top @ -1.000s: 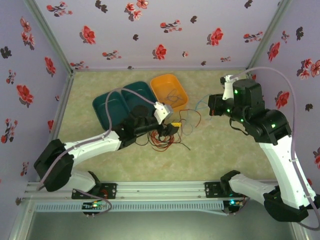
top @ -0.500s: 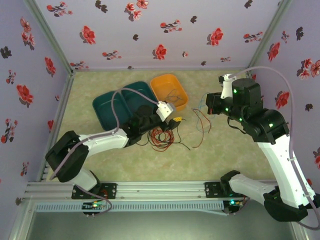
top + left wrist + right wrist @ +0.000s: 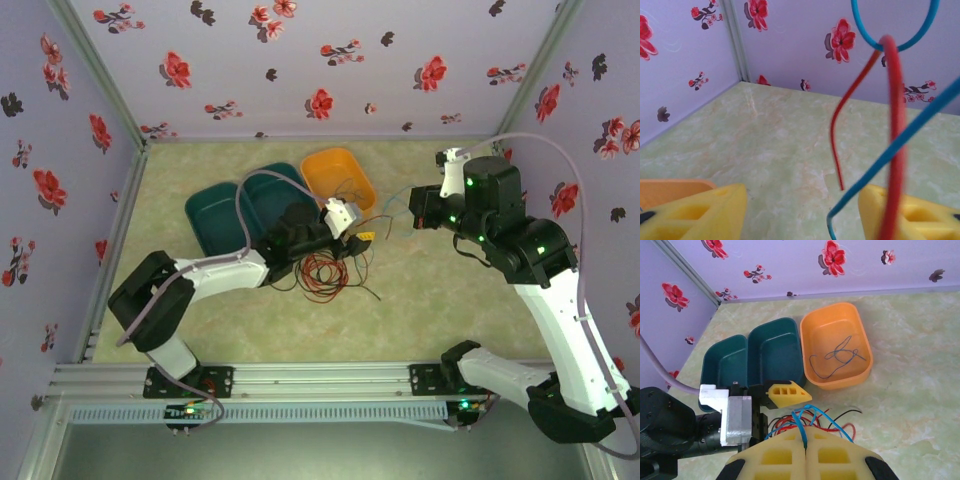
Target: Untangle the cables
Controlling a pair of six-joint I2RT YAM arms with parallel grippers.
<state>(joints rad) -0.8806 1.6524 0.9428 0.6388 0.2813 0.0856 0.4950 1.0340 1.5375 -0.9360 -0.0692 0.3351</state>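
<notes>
The cables (image 3: 320, 272) lie as a red and black tangle on the table below my left gripper (image 3: 352, 243). In the left wrist view that gripper (image 3: 802, 200) is open, its yellow fingers (image 3: 695, 215) wide apart. A red cable (image 3: 895, 125) and a blue cable (image 3: 900, 145) cross close in front of its right finger. My right gripper (image 3: 413, 208) is to the right, at the height of the orange tray. In the right wrist view it (image 3: 805, 445) is shut on the blue cable (image 3: 812, 417), which loops back to the tangle.
An orange tray (image 3: 340, 157) at the back holds one dark thin cable (image 3: 840, 355). Two teal trays (image 3: 215, 215) stand to its left, close behind the left arm. The enclosure walls are floral.
My left gripper has moved right, toward the orange tray's near corner. The red and blue strands that hung below my right gripper now run as a thin line between the two grippers.
</notes>
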